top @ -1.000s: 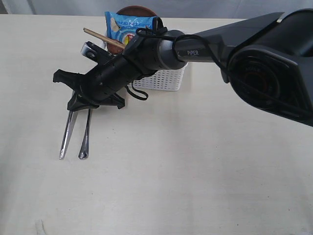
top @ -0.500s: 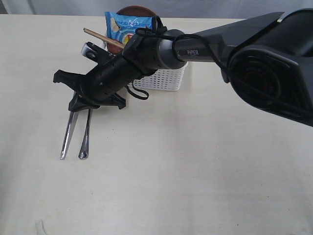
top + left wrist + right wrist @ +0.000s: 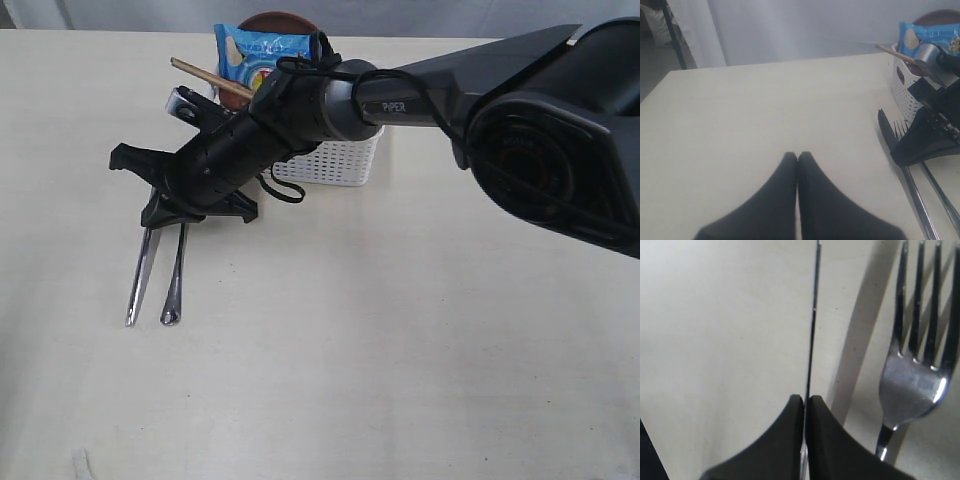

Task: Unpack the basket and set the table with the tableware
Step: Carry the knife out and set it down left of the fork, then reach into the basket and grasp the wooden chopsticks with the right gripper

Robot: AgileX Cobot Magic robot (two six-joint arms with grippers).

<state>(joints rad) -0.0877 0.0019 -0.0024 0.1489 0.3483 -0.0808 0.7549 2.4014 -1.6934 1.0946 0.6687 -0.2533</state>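
**Knife held on edge beside the fork, basket not yet emptied**

My right claw (image 3: pixel 804 402), reaching across to the left side of the table (image 3: pixel 400 380), was clamped shut on the knife (image 3: pixel 812 315). It gripped the blade, which stood on edge between the jaws. The handle ran out away from the basket (image 3: pixel 335 165), its end low over the table; whether it touched, I could not tell. The fork (image 3: pixel 912 385) lay flat just beside the knife, roughly parallel and apart from it. My left claw (image 3: pixel 797 157) hung closed and empty over bare table. Behind my right arm the basket stood toward the far edge, showing the mug (image 3: pixel 185 100), chopsticks (image 3: pixel 210 78), plate (image 3: pixel 280 18) and a blue bag (image 3: pixel 265 50).

As I judged it, the danger lay in the release. A blade let go on edge would fall flat, and if it toppled toward the fork it could strike it and knock the pair askew. Lifting away before the jaws had parted fully would drag the knife along. My arm also passed close over the basket, with a cable (image 3: pixel 288 192) looped beside its wall. A careless pull-back might snag the basket or jostle the chopsticks leaning out.
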